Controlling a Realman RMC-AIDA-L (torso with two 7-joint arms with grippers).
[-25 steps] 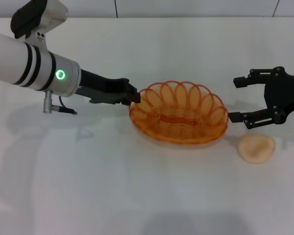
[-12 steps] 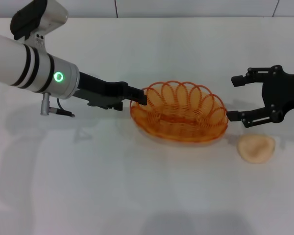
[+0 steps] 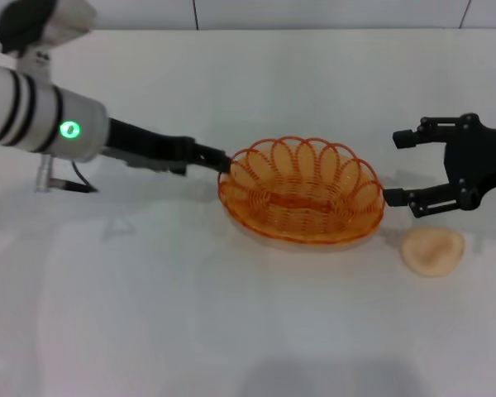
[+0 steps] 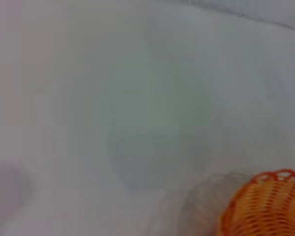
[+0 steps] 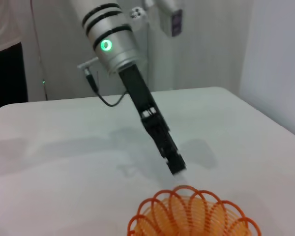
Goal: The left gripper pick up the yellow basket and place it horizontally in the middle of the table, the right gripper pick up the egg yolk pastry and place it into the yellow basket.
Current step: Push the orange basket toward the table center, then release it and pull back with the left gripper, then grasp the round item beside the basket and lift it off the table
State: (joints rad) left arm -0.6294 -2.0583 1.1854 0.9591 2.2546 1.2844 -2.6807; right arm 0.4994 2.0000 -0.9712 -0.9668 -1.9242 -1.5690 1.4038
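Note:
The yellow basket [image 3: 302, 192] rests flat on the white table [image 3: 231, 314], near its middle. My left gripper [image 3: 221, 160] is open at the basket's left rim and holds nothing. In the right wrist view the left gripper [image 5: 176, 166] hangs just behind the basket's rim [image 5: 187, 204]. The left wrist view shows only a part of the basket [image 4: 265, 209]. The egg yolk pastry [image 3: 432, 251] lies on the table just right of the basket. My right gripper [image 3: 394, 169] is open and empty, above the table at the basket's right end, behind the pastry.
The table's back edge meets a wall [image 3: 314, 12] behind the basket. Bare tabletop lies in front of the basket and the pastry. A cable and a small fitting [image 3: 58, 184] hang under the left arm.
My left arm has drawn back to the left and its gripper has come off the basket's rim. The basket stays in place. The right gripper and the pastry have hardly moved.

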